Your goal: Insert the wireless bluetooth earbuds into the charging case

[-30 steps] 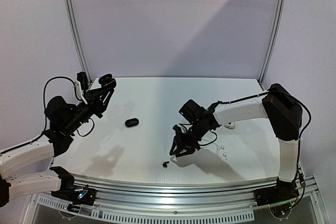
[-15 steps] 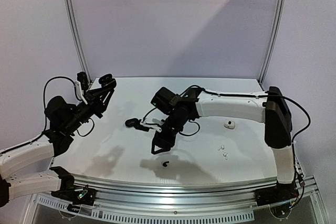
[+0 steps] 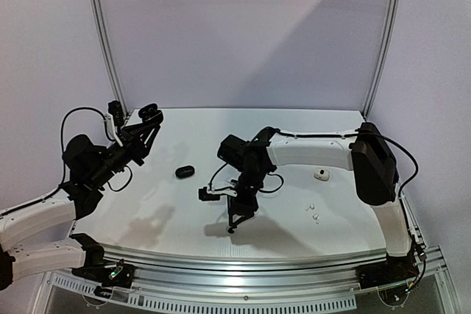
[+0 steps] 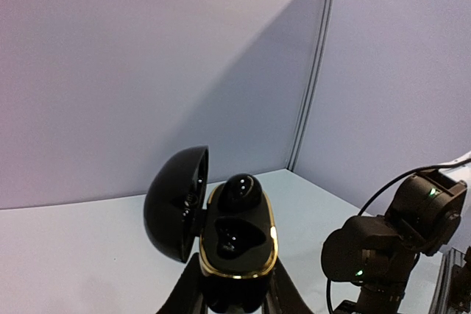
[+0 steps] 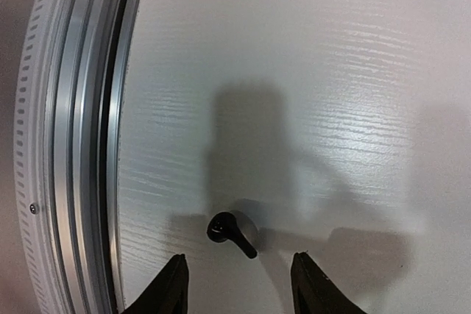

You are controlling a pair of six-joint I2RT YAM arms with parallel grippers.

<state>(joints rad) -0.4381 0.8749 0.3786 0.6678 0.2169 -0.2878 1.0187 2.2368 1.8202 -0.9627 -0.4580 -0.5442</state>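
**Right gripper poised over a black earbud at the table's near edge; left gripper holds the open case aloft**

The right arm reaches across to the middle of the white table [image 3: 294, 126] and points its gripper [image 5: 237, 277] down at a slant. Its 2 fingers stand apart with nothing between them. A glossy black earbud [image 5: 229, 232] lies flat on the surface just beyond the fingertips, not touching either one. It sits close to the near edge, where the metal rail [image 5: 73, 145] runs alongside. Bare surface surrounds the earbud on every other side.

At the far left corner, the left gripper [image 3: 147, 119] is raised above the surface and clamped on the base of a black charging case [image 4: 237, 255] with a gold rim. The lid [image 4: 176, 200] is swung open to the left. 1 black earbud [image 4: 241, 190] sits in the upper well. The lower well is too dark to tell whether it is filled.

A closed black case [image 3: 185, 171] rests left of centre, well apart from both grippers. A white case [image 3: 321, 175] lies toward the right edge. 2 white earbuds [image 3: 316, 218] lie nearer the near right corner. A broad bare stretch runs along the far edge.
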